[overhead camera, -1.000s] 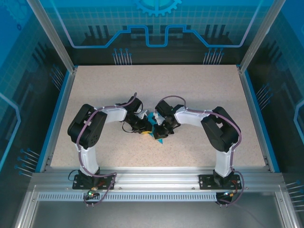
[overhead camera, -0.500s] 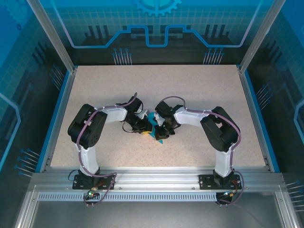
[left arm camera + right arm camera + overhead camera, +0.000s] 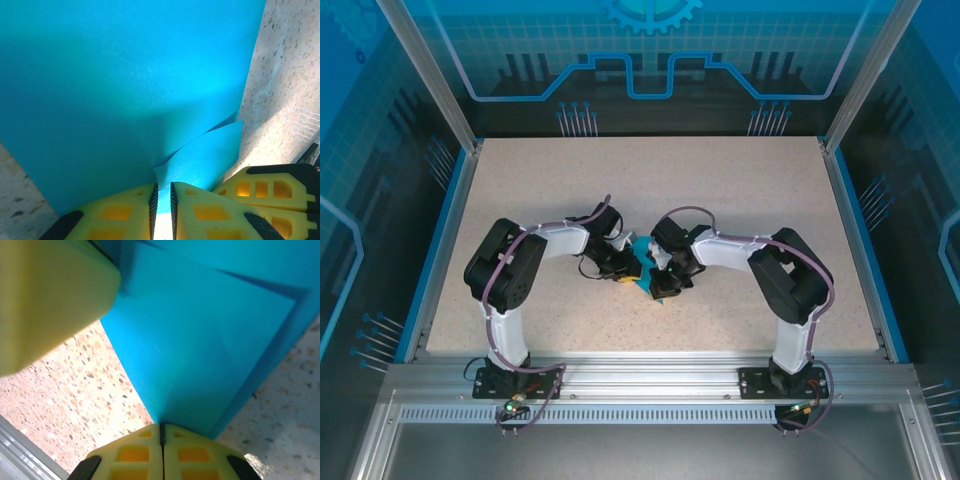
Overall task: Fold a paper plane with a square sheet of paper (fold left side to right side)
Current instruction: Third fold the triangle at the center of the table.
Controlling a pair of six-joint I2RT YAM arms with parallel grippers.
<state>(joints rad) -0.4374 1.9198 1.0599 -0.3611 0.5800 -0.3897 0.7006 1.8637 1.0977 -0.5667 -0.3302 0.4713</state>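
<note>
Your square sheet of paper (image 3: pixel 125 75) lies at the middle of the table (image 3: pixel 720 190), a touch toward 6 o'clock. It is doubled over on itself, and both wrists crowd in on top of it.

Your left gripper (image 3: pixel 162 189) reaches in from 9 o'clock with its jaws drawn almost together. In the left wrist view a loose blue flap runs down into the slim gap between them, but I judge it is not pinching that layer.

Your right gripper (image 3: pixel 161 426) reaches in from 3 o'clock with its jaws pressed tight together. A pointed corner of the paper meets its tips, but you cannot tell whether a sliver is nipped there or the tips only press on it.

Mind the edges. In the right wrist view one straight paper edge runs off from the tips toward 11 o'clock and another toward 2 o'clock, with an upper layer casting a shadow line between them.

Room is tightest between the grippers themselves: they sit just beside each other, and a yellow finger of each shows in the other's wrist view. Elsewhere you have bare table, widest toward 12 o'clock, and the blue side rails (image 3: pixel 442 240) are well apart from the work.
</note>
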